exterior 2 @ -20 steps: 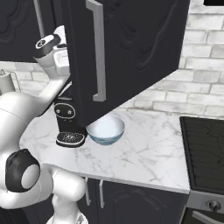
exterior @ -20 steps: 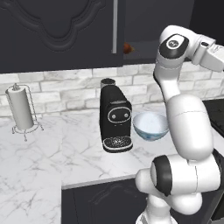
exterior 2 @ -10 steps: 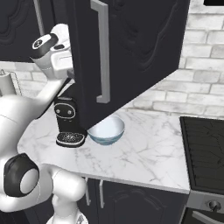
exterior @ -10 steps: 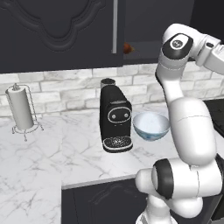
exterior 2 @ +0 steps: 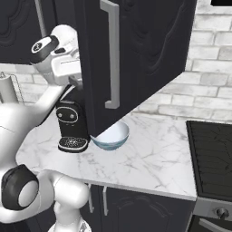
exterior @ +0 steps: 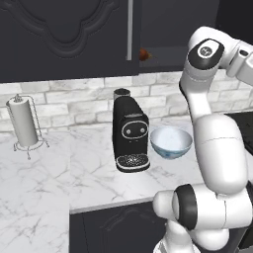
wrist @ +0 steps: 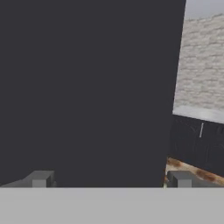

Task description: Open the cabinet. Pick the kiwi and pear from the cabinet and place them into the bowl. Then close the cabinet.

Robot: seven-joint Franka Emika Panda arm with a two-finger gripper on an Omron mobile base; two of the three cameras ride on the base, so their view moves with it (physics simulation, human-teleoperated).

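Observation:
The cabinet [exterior: 64, 34] hangs above the counter, its left door shut. Its right door [exterior 2: 145, 59] stands swung out, its silver bar handle [exterior 2: 111, 54] facing the right base camera. On the open shelf lies a small reddish-brown fruit that I take for the kiwi [exterior: 144, 54]. The pear is hidden. The pale blue-white bowl [exterior: 171, 142] sits on the counter right of the coffee machine, and the door covers part of the bowl [exterior 2: 113, 136]. My gripper [wrist: 109, 179] is open with nothing between its fingers. It is close against the dark door face [wrist: 87, 87].
A black coffee machine [exterior: 130, 136] stands mid-counter, next to the bowl. A paper towel holder [exterior: 23, 121] stands at the far left. A black stove top [exterior 2: 210, 149] lies to the right. The marble counter [exterior 2: 154, 158] has free room in front of the bowl.
The right cabinet door has swung a little further out. My arm's upper joint and hand have shifted slightly rightward behind the door.

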